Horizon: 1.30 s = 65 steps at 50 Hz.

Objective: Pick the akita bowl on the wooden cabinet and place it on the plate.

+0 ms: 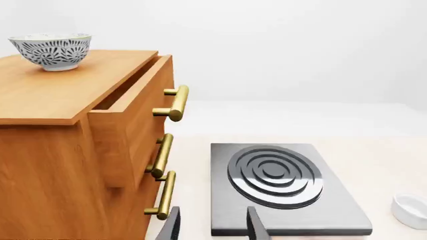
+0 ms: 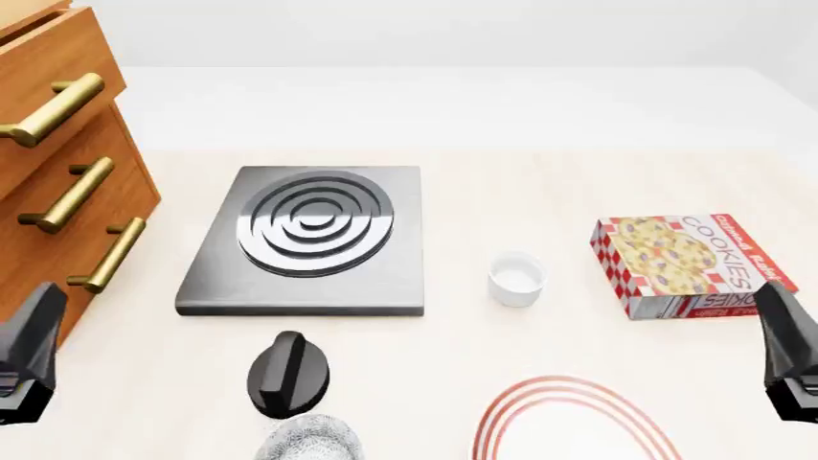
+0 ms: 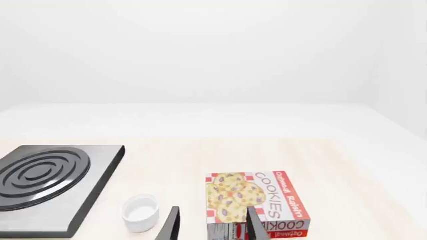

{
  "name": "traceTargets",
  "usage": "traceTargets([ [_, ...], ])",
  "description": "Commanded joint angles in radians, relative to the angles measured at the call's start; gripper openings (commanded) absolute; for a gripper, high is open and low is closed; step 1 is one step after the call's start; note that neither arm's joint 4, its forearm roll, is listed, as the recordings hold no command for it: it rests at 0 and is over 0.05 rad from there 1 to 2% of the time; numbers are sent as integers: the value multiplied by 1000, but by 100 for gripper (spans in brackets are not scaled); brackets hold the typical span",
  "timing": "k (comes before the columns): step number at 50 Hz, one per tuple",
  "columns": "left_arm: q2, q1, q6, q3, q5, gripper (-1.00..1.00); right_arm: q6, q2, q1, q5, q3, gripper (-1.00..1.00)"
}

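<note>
On top of the wooden cabinet [image 1: 67, 95], toward its back edge in the left wrist view, stands the akita bowl [image 1: 52, 50], upright, with a black-and-white patterned outside. The cabinet's top drawer is pulled slightly open; three brass handles [image 1: 175, 103] run down its front. In the front view the cabinet [image 2: 57, 182] occupies the left edge of the table [image 2: 511, 125], and the bowl on it is out of frame there. Just right of the cabinet lies the grey burner [image 2: 306, 240] with concentric metal rings. A black knob [image 2: 287, 372] sits in front of the burner, and a second speckled bowl [image 2: 306, 441] is cut off by the lower edge. The plate [image 2: 576, 426], marked by red rings, lies at the near edge, partly out of frame. A small white cup [image 2: 516, 278] stands between the burner and a cookie box [image 2: 691, 264].

The left gripper [image 1: 212, 225] hangs free with its fingers apart, holding nothing. The right gripper [image 3: 212, 225] likewise has its fingers apart and empty, facing the cookie box [image 3: 257, 202] and the cup [image 3: 141, 212].
</note>
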State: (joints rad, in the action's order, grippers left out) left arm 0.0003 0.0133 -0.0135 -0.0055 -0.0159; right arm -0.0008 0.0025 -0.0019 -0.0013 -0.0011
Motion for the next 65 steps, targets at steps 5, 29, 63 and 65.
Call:
traceTargets([
  [5,0,49,-33,-8,-38,100,0,4,-5,-2,-1,100],
  [29,8,108,-48,-280,-288,100,1,6,-5,-2,-2,100],
  [63,248,143,-84,-597,-364,100,1,7,-6,-4,-2,100],
  [65,261,142,-85,-618,-367,100,1,7,-6,-4,-2,100],
])
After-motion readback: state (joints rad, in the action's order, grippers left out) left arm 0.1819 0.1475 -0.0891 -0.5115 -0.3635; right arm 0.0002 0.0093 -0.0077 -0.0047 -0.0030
